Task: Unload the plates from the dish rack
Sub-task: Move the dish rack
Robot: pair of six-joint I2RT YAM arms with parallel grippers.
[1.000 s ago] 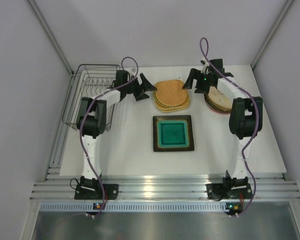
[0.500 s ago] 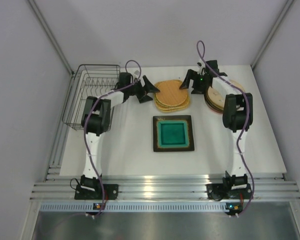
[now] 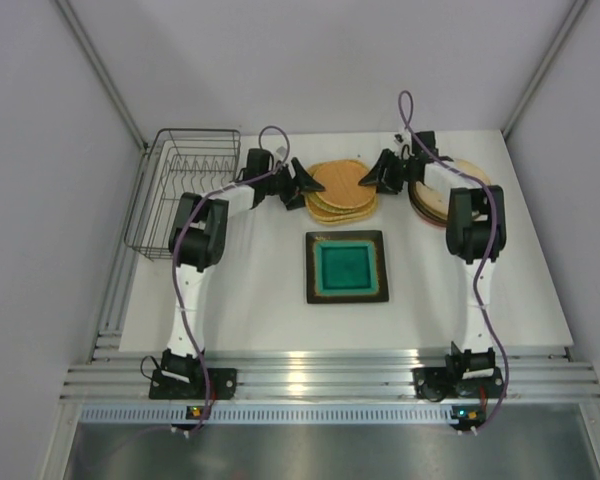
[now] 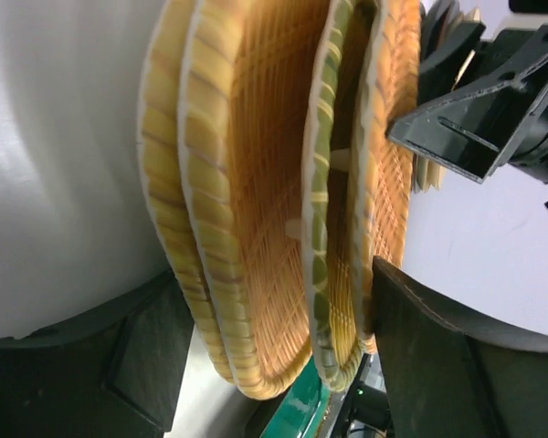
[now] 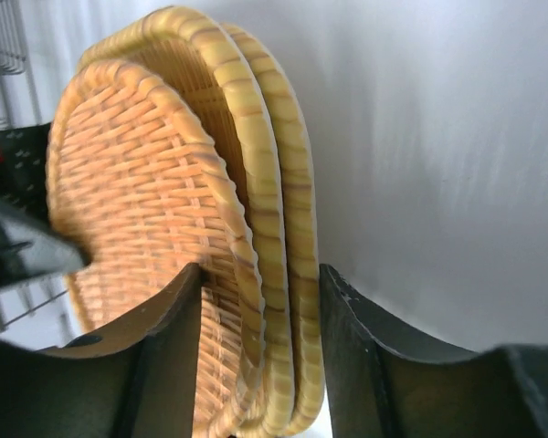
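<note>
One stack of woven plates [image 3: 342,190]: tan, rounded-square, piled on the white table at upper centre of the top view. The rims are braided yellow, and one looks greenish in the left wrist view.
left gripper [image 3: 306,187]: at the stack's left edge, with a finger on either side of the piled rims. Whether it presses on them or only straddles them I cannot tell.
right gripper [image 3: 370,180]: at the stack's right edge, fingers bracketing the rims and close against them. Whether it has a firm clamp cannot be told.
square teal plate [image 3: 347,266]: dark-rimmed and flat, just below the stack in the frame and apart from it.
round plates [image 3: 450,195]: a second pile at upper right, partly hidden under the right arm.
dish rack [image 3: 185,190]: dark wire basket at upper left with upright prongs inside, well apart from the stack.
table [image 3: 270,310]: white — it carries the rack and all the plates.
</note>
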